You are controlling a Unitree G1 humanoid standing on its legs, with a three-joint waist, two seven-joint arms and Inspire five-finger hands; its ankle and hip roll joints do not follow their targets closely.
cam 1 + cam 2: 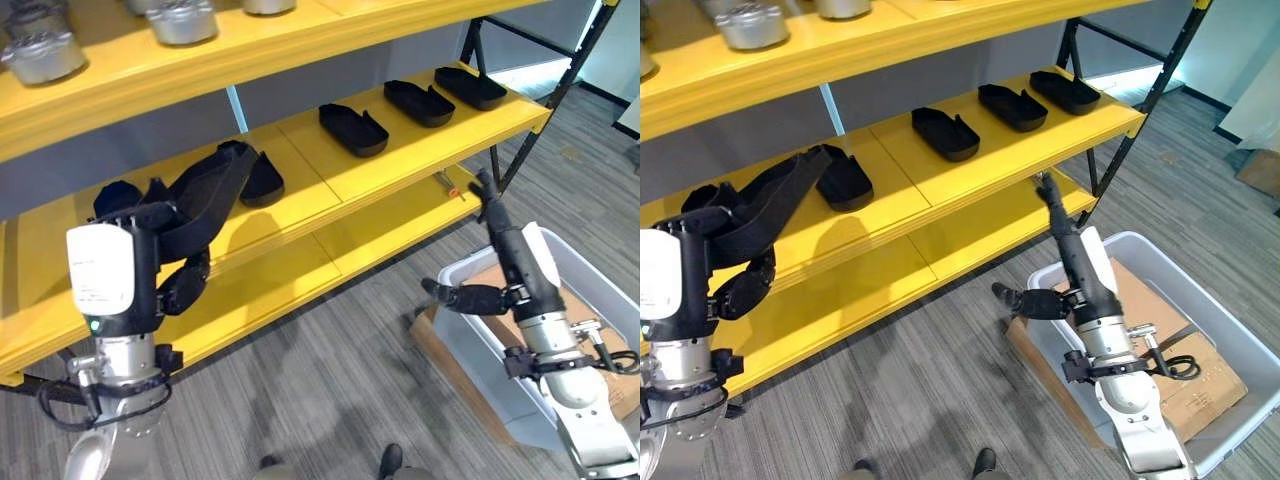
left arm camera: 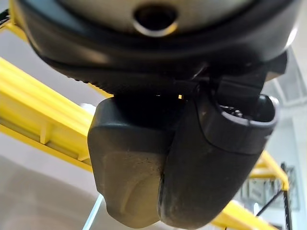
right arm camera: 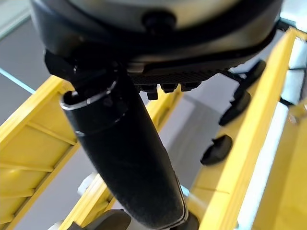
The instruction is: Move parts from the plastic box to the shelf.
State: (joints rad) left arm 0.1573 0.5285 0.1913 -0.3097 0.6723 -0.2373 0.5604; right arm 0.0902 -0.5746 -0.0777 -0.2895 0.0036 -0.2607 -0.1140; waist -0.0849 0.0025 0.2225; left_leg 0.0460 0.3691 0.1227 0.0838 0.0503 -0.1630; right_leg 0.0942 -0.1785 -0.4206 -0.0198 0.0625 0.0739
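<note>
My left hand [image 1: 150, 245] is shut on a long black moulded part [image 1: 215, 185], held up in front of the middle yellow shelf [image 1: 300, 150]. In the left wrist view the part [image 2: 139, 172] shows against the thumb. Right behind the held part a matching black part [image 1: 265, 180] lies on that shelf, and three more [image 1: 352, 130] [image 1: 418, 102] [image 1: 470, 87] sit in a row to the right. My right hand [image 1: 512, 258] is open, fingers straight and pointing up, thumb out to the side, empty, above the far left corner of the grey plastic box [image 1: 1240, 335].
Brown cardboard [image 1: 1185, 350] lies inside the box and another piece [image 1: 450, 350] lies on the floor at its left. Metal pots [image 1: 45, 55] [image 1: 182, 20] stand on the top shelf. A lower yellow shelf [image 1: 300, 270] is bare but for a small thing at its right end. Dark frame bars [image 1: 520, 150] brace the shelf's right end.
</note>
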